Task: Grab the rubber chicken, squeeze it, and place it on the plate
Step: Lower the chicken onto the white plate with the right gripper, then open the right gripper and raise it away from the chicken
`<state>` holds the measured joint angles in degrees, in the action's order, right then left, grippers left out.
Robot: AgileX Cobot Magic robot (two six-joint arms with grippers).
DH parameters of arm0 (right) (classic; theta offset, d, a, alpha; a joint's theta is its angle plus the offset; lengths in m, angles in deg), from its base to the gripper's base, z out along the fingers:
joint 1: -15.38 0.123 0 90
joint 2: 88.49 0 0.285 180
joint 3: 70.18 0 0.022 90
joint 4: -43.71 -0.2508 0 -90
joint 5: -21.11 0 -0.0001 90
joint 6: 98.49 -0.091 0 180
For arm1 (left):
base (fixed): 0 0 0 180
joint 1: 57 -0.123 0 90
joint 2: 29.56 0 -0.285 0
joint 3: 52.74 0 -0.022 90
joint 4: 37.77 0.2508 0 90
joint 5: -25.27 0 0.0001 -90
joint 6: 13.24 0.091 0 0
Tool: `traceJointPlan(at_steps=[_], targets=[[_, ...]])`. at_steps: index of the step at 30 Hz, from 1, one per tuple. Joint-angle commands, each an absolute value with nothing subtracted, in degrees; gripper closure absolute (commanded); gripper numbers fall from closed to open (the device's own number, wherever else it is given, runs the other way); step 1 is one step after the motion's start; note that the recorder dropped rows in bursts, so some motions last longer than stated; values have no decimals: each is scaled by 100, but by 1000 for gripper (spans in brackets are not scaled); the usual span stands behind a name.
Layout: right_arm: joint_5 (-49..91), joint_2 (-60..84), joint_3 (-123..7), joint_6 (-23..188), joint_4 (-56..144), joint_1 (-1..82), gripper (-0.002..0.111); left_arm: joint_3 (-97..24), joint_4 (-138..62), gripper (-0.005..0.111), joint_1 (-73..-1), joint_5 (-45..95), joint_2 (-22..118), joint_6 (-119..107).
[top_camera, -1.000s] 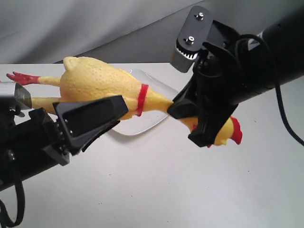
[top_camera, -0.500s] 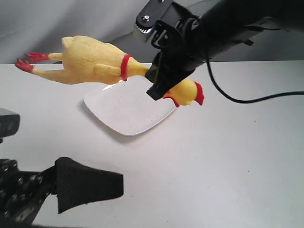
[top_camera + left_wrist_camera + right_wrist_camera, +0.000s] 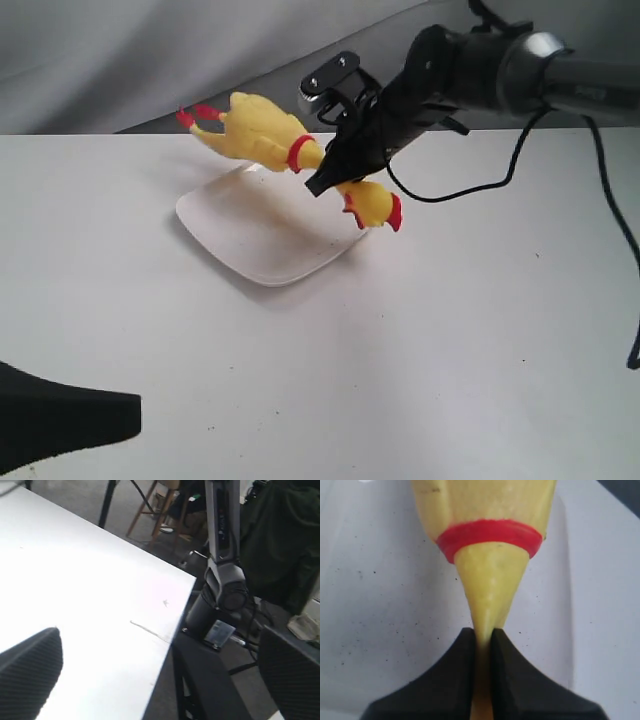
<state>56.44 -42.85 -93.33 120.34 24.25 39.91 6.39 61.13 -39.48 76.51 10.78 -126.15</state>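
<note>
The yellow rubber chicken (image 3: 262,135) hangs in the air above the far edge of the white plate (image 3: 262,226), red feet pointing left, red-combed head low on the right. My right gripper (image 3: 333,172) is shut on its thin neck. In the right wrist view both black fingers (image 3: 452,675) pinch the neck just below the red band of the rubber chicken (image 3: 490,582), with the plate (image 3: 375,605) underneath. My left gripper (image 3: 160,675) stands open with nothing between its pads; one finger (image 3: 60,425) shows at the lower left of the exterior view.
The white table (image 3: 420,340) spreads around the plate. In the left wrist view the table edge (image 3: 175,640) drops off to a dark floor with an arm base (image 3: 220,590), chairs and cables beyond.
The right arm has carried the chicken back and lower over the plate's far side, head tilting down. The left gripper has drawn away toward the lower left corner.
</note>
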Motion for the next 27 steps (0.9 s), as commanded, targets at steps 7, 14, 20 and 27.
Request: traceJointPlan(at_steps=[7, 14, 20, 27], targets=[[5606, -4867, -9404, 11958, 2477, 3995, 108, 699, 6217, 3, -3936, 7107, 725, -12741], [6111, -4834, -9404, 11819, 2665, 3995, 64, 699, 6217, 3, -3936, 6851, 725, -12716], [6751, -4407, -9404, 11090, 3652, 3995, 50, 699, 6217, 3, -3936, 6236, 725, -12716], [7905, -2908, -9404, 10677, 4434, 3995, 91, 699, 6217, 3, -3936, 5208, 725, -13140]])
